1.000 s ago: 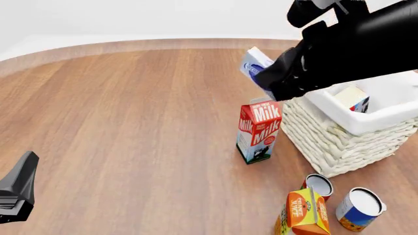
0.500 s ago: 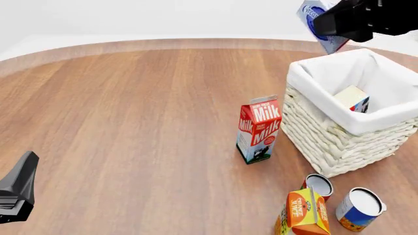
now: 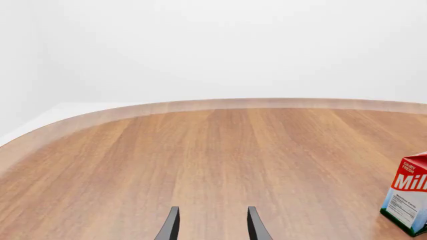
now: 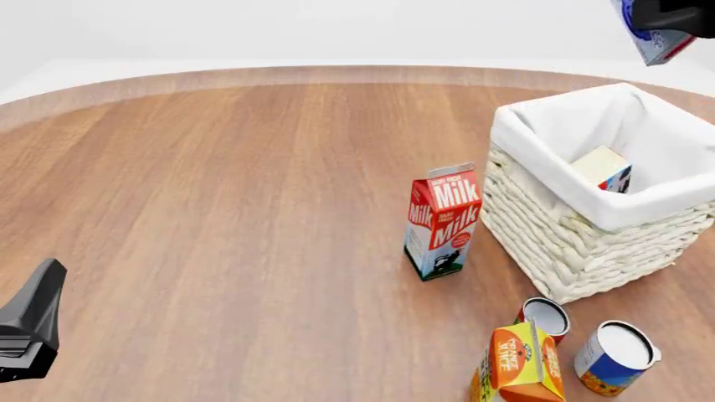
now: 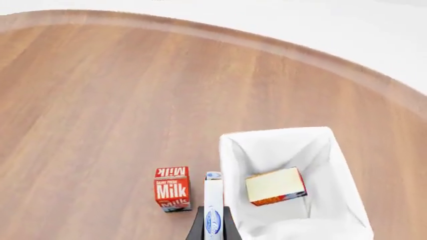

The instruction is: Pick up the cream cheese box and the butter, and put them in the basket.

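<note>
High over the far right corner of the table, the right gripper point(image 5: 213, 226) is clamping the cream cheese box point(image 5: 213, 210) edge-on between its fingers, beside the basket point(image 5: 337, 165) rather than over it. The butter point(image 5: 275, 186) is lying inside on the liner. Shifting right until the box hangs over the opening, then lowering before letting go, seems wise. The left gripper point(image 3: 212, 225) is idling with fingers apart, holding nothing.

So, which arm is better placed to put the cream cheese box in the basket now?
The right arm. Its fingers already grip the cream cheese box high above the basket, where the butter already lies. The left fingers are open, far off.
</note>
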`<action>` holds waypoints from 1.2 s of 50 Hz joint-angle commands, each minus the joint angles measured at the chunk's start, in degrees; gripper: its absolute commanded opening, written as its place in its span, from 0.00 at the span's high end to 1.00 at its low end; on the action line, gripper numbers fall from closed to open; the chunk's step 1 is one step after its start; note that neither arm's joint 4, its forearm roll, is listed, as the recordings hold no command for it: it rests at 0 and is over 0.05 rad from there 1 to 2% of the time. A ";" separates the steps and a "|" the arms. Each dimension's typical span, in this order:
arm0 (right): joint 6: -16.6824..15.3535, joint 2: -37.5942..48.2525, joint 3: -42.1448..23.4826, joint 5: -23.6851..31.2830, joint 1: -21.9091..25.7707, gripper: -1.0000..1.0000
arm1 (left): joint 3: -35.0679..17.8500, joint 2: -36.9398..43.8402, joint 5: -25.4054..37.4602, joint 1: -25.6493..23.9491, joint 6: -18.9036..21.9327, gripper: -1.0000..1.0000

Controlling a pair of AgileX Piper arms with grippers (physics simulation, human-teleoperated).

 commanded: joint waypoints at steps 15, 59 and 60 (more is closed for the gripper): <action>1.67 -3.47 5.88 -2.10 -7.80 1.00 | 0.00 0.00 0.00 0.00 0.00 0.00; 2.53 0.86 9.89 -9.22 -10.84 1.00 | 0.00 0.00 0.00 0.00 0.00 0.00; 2.50 0.98 10.11 -9.43 -10.87 1.00 | 0.00 0.00 0.00 0.00 0.00 0.00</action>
